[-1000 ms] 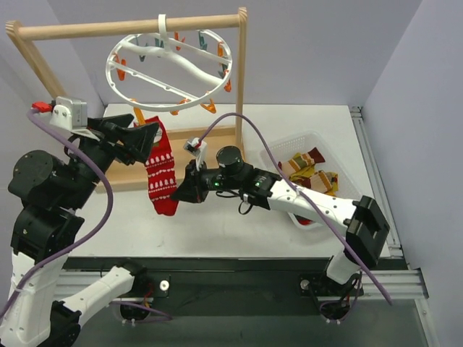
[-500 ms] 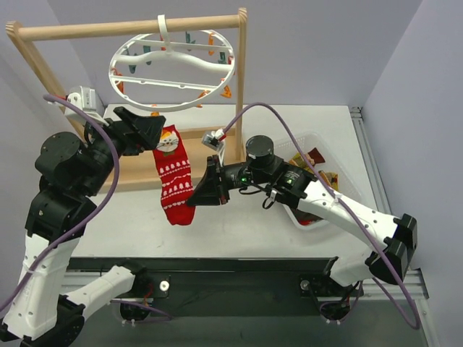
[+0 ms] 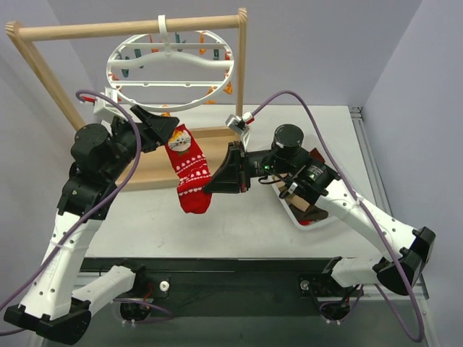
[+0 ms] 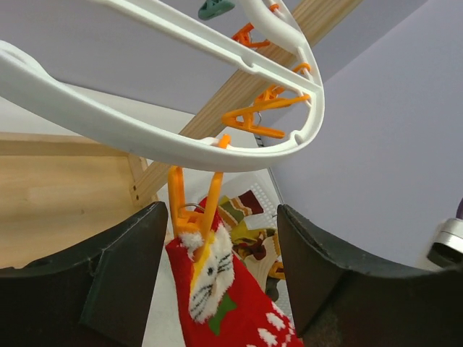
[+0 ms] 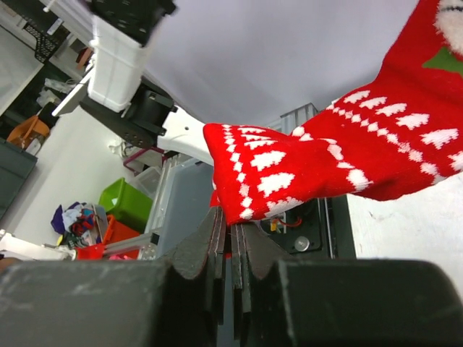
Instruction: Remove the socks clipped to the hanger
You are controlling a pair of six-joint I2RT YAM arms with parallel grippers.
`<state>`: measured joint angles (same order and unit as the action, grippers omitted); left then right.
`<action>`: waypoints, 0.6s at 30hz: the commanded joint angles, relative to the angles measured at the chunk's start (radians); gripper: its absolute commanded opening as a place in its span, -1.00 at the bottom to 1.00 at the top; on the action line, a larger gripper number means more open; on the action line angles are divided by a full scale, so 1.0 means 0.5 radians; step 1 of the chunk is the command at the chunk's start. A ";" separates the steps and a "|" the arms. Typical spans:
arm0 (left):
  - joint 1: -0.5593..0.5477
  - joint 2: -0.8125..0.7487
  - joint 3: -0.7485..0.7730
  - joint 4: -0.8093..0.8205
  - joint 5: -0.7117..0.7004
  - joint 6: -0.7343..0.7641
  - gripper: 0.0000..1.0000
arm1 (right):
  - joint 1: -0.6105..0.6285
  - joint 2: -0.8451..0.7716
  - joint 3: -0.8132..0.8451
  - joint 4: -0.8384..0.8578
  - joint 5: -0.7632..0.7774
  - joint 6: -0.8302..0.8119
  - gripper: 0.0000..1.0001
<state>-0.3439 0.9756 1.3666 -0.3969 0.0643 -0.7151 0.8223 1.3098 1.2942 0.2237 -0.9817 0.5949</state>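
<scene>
A red sock (image 3: pixel 191 172) with white trees and a cat face hangs from an orange clip (image 3: pixel 174 135) on the white ring hanger (image 3: pixel 110 72). In the left wrist view the clip (image 4: pixel 191 206) pinches the sock's cuff (image 4: pixel 213 278) under the hanger's rim (image 4: pixel 108 123). My left gripper (image 3: pixel 168 131) is open, with one finger on each side of the clip and cuff and not touching them. My right gripper (image 3: pixel 211 188) is shut on the sock's lower end (image 5: pixel 268 181), with the fabric caught between its fingertips (image 5: pixel 233 228). More orange and teal clips hang empty on the ring.
The hanger hooks onto a wooden rack (image 3: pixel 130 27) whose base board (image 3: pixel 145 173) lies behind the sock. A white mesh basket (image 3: pixel 304 218) sits under my right arm. Several loose socks (image 4: pixel 246 217) lie in it.
Both arms have moved right and towards the hanger. The sock has swung right with them. The hanger has tilted and turned. My left fingers now flank the orange clip.
</scene>
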 commanded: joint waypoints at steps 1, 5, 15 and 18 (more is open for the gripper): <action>0.028 -0.006 -0.092 0.337 0.120 -0.003 0.41 | -0.031 -0.092 0.013 0.142 -0.144 0.068 -1.00; 0.031 0.012 -0.147 0.410 0.148 0.013 0.38 | -0.055 -0.113 0.013 0.139 -0.160 0.080 -1.00; 0.034 0.101 -0.172 0.610 0.206 -0.027 0.18 | -0.065 -0.150 -0.030 0.142 -0.163 0.086 -1.00; 0.034 0.117 -0.175 0.613 0.206 -0.036 0.02 | -0.068 -0.180 -0.057 0.139 -0.157 0.086 -1.00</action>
<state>-0.3317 1.0237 1.2797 -0.1699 0.1421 -0.7258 0.7971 1.2770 1.2800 0.2356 -1.0302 0.6296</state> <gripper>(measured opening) 0.554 0.043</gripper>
